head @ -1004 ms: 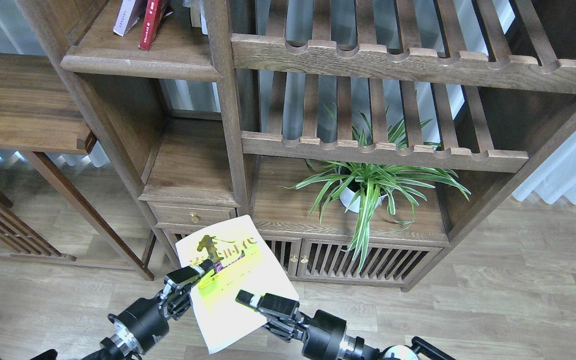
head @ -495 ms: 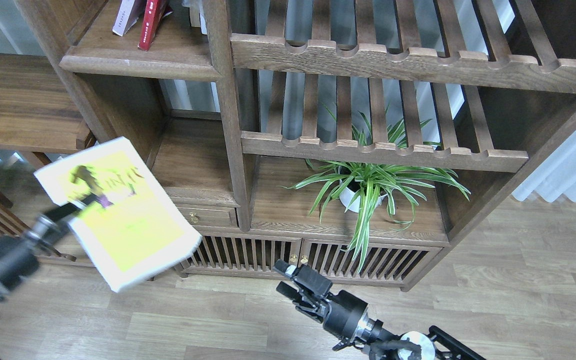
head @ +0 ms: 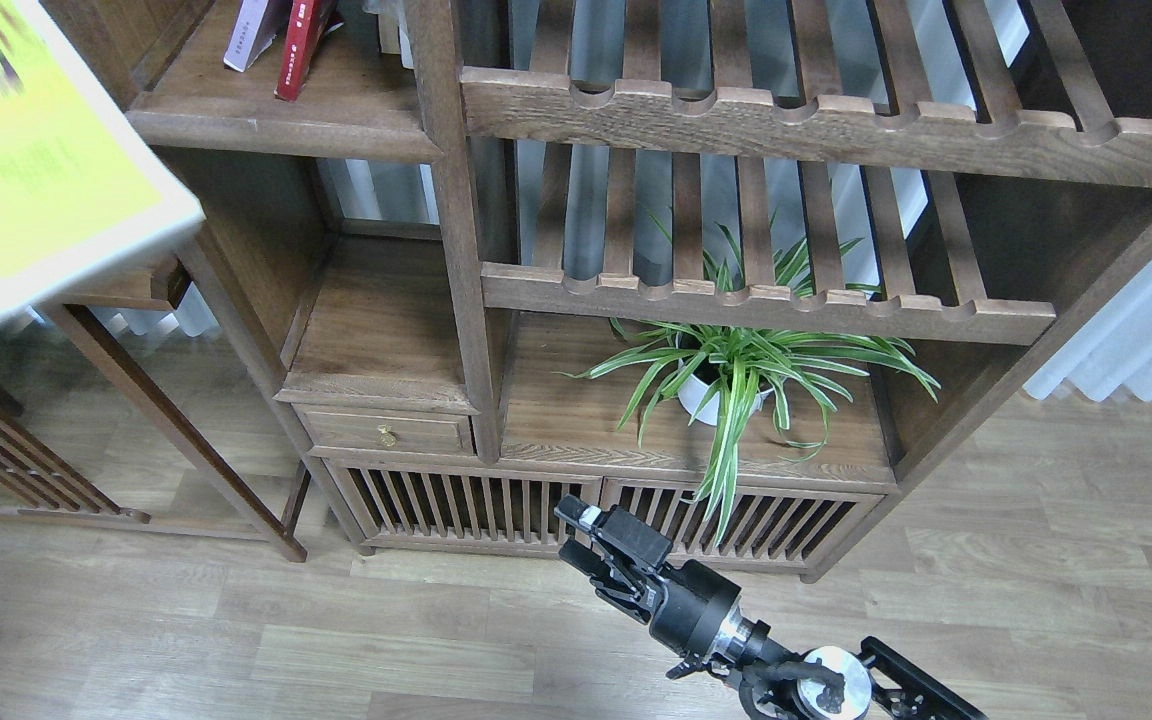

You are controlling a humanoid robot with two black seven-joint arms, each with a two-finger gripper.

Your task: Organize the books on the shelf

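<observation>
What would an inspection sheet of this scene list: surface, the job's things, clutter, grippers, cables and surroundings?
Surface: shelf, dark wood board with a moulded front edge.
Job's things: white book and red book leaning on the shelf; yellow-green book blurred at upper left, off the shelf.
Clutter: potted plant on a lower board.
Grippers: right gripper open, empty, low before the slatted doors; left gripper not in view.
Cables: dark cable on the floor at lower left.
Surroundings: wood floor, pale curtain, side table.

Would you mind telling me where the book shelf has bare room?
The shelf is bare from the dark red book rightward to the pale items at the back by the post, and along its front edge. Its back-left is crowded: the white book leans beside the red one.
</observation>
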